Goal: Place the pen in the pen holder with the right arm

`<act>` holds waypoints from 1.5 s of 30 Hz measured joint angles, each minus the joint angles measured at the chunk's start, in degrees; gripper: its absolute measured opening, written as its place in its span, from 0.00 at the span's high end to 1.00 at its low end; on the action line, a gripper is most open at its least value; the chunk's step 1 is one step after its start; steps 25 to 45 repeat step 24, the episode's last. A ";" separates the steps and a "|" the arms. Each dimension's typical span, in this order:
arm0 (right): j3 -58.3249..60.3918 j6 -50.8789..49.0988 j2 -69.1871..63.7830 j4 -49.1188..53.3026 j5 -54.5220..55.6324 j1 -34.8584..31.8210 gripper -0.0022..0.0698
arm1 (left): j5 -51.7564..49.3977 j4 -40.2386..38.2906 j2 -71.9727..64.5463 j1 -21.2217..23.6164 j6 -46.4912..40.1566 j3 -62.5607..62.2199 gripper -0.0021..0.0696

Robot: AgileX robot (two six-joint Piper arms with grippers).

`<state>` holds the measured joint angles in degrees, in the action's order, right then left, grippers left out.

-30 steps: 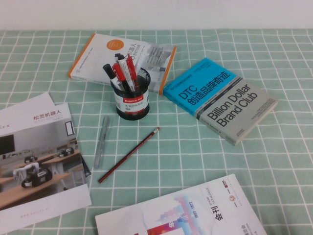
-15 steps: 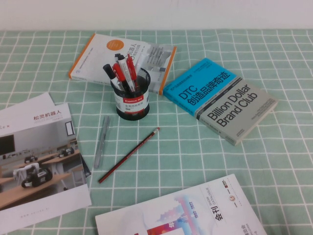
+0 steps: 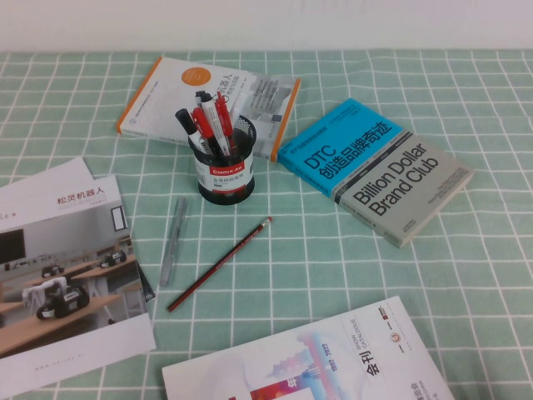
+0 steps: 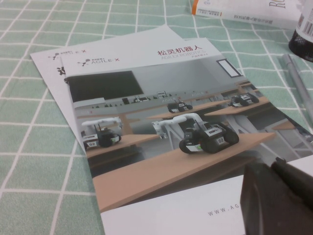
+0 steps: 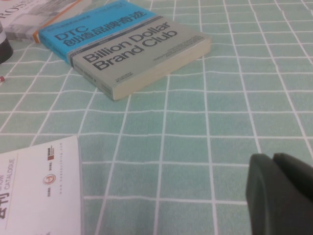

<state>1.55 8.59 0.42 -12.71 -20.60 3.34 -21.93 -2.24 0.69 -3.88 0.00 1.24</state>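
The black wire-mesh pen holder (image 3: 225, 173) stands upright on the green checked cloth in the high view, in front of a white and orange book. Several pens stand in it, among them a black pen with a red cap (image 3: 205, 127). I cannot tell which of these is the task's pen. Neither arm shows in the high view. My left gripper (image 4: 274, 169) is shut and empty above a brochure. My right gripper (image 5: 271, 159) is shut and empty above bare cloth, well away from the holder (image 5: 4, 49).
A translucent grey pen (image 3: 173, 240) and a dark-red pencil (image 3: 220, 264) lie on the cloth in front of the holder. A blue and grey book (image 3: 375, 167) lies to the right, brochures (image 3: 62, 267) to the left, and a catalogue (image 3: 333, 367) at the front.
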 joint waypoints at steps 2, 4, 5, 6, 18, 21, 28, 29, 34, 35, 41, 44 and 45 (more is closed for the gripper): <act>0.00 0.00 0.00 -0.13 0.00 0.00 1.00 | 0.00 0.00 0.00 0.00 0.00 0.00 0.98; 0.00 0.00 0.00 -0.13 0.00 0.00 1.00 | 0.00 0.00 0.00 0.00 0.00 0.00 0.98; 0.00 0.00 0.00 -0.13 0.00 0.00 1.00 | 0.00 0.00 0.00 0.00 0.00 0.00 0.98; 0.00 0.00 0.00 -0.13 0.00 0.00 1.00 | 0.00 0.00 0.00 0.00 0.00 0.00 0.98; 0.00 0.00 0.00 -0.59 0.00 0.00 1.00 | 0.00 0.00 0.00 0.00 0.00 0.00 0.98; 0.00 0.00 0.00 -0.69 0.00 0.00 1.00 | 0.00 0.00 0.00 0.00 0.00 0.00 0.98; 0.00 0.00 0.00 -0.69 0.00 0.00 1.00 | 0.00 0.00 0.00 0.00 0.00 0.00 0.98; 0.00 0.00 0.00 -0.69 0.00 0.00 1.00 | 0.00 0.00 0.00 0.00 0.00 0.00 0.98; 0.00 0.00 0.00 -0.69 0.00 0.00 1.00 | 0.00 0.00 0.00 0.00 0.00 0.00 0.98; 0.00 0.00 0.00 -0.69 0.00 0.00 1.00 | 0.00 0.00 0.00 0.00 0.00 0.00 0.98; 0.00 0.00 0.00 -0.69 0.00 0.00 1.00 | 0.00 0.00 0.00 0.00 0.00 0.00 0.98; 0.00 0.00 0.00 -0.69 0.00 0.00 1.00 | 0.00 0.00 0.00 0.00 0.00 0.00 0.98; 0.00 0.00 0.00 -0.69 0.00 0.00 1.00 | 0.00 0.00 0.00 0.00 0.00 0.00 0.98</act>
